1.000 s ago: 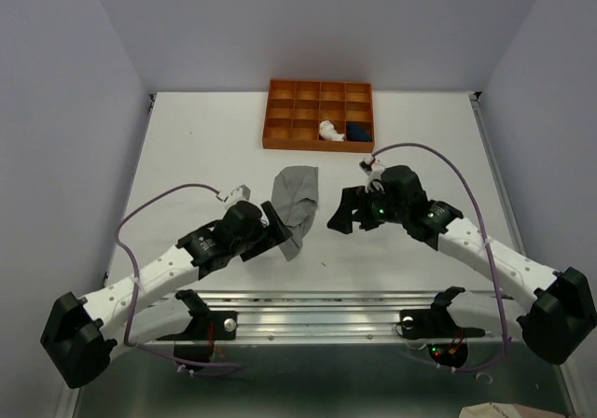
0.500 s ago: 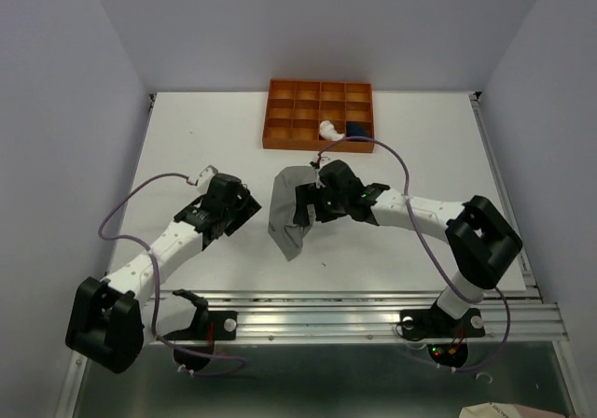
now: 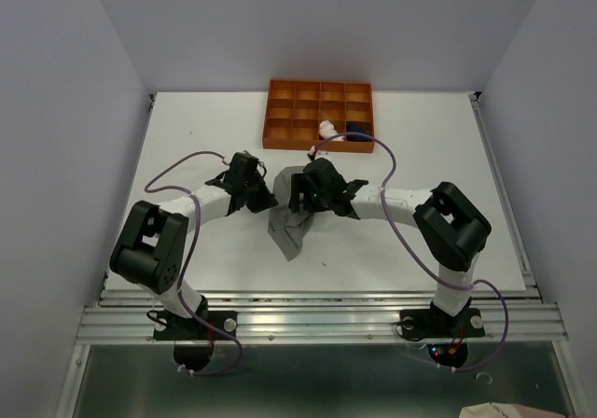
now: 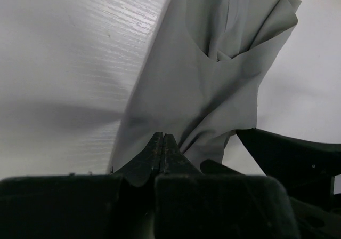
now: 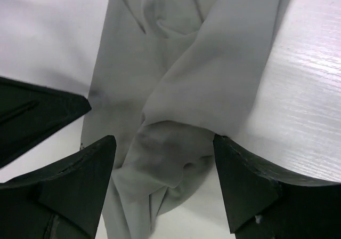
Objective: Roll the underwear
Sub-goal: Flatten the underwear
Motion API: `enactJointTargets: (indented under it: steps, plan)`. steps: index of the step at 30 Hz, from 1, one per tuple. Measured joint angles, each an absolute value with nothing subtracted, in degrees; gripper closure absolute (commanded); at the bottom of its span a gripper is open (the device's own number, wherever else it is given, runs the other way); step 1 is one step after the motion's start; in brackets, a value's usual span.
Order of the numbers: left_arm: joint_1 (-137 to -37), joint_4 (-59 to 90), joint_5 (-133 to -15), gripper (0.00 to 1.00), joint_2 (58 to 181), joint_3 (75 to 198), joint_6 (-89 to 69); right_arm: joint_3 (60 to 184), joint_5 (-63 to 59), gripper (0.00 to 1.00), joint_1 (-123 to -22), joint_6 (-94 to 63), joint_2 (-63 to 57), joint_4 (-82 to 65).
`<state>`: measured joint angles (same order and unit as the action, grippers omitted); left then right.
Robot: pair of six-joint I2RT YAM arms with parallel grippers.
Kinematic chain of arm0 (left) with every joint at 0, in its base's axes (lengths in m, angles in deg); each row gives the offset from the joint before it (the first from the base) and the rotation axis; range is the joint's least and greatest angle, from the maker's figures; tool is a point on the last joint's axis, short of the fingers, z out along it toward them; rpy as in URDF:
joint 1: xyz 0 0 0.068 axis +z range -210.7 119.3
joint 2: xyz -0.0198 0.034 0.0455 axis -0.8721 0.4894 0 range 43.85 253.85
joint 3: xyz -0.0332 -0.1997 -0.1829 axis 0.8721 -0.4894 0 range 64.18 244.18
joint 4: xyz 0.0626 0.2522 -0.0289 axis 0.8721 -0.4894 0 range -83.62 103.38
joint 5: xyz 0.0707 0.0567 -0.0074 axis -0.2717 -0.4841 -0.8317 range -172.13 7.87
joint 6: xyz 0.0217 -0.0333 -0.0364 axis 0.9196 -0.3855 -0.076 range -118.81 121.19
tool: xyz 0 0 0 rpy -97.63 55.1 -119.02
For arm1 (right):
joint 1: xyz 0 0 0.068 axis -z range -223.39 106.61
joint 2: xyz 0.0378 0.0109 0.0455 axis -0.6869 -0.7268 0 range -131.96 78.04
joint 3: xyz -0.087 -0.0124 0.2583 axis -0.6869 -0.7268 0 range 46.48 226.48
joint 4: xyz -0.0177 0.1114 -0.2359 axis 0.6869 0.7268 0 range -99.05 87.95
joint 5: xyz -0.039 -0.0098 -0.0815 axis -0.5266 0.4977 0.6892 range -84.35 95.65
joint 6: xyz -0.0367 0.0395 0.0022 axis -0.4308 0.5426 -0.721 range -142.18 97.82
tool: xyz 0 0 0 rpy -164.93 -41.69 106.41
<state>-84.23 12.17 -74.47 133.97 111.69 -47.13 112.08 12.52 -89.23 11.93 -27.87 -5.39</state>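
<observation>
Jaws on my left were pressed fully together on an edge of the grey underwear [image 4: 213, 89], only a thin pinch of cloth between the tips. My right jaws stood wide, straddling a bunched fold of the same garment and gripping nothing. It lay crumpled mid-counter [image 3: 187, 138], short of the orange divider tray [image 3: 280, 96] holding the white underwear [image 3: 328, 129] and the navy underwear [image 3: 358, 129]. I judged the thin pinch could slip, or wrinkles get rolled in. Both arms reached inward, wrists facing each other.
</observation>
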Motion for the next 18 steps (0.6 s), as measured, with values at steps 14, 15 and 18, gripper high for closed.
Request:
enactJointTargets:
  steps: [14, 15, 18]
  plan:
    - [-84.23, 17.42, -70.73, 1.00, 138.17, 111.43, -47.06, 114.26, 19.43, 0.87, -89.23, 18.16, -31.65, -10.46]
    - [-84.23, 17.42, -70.67, 1.00, 138.98, 111.36, -47.04, 114.26, 19.60, 0.99, -89.23, 18.29, -32.02, -10.66]
    - [-84.16, 18.07, -70.06, 1.00, 140.42, 111.03, -47.17, 114.26, 20.35, 0.99, -89.23, 18.64, -32.30, -10.61]
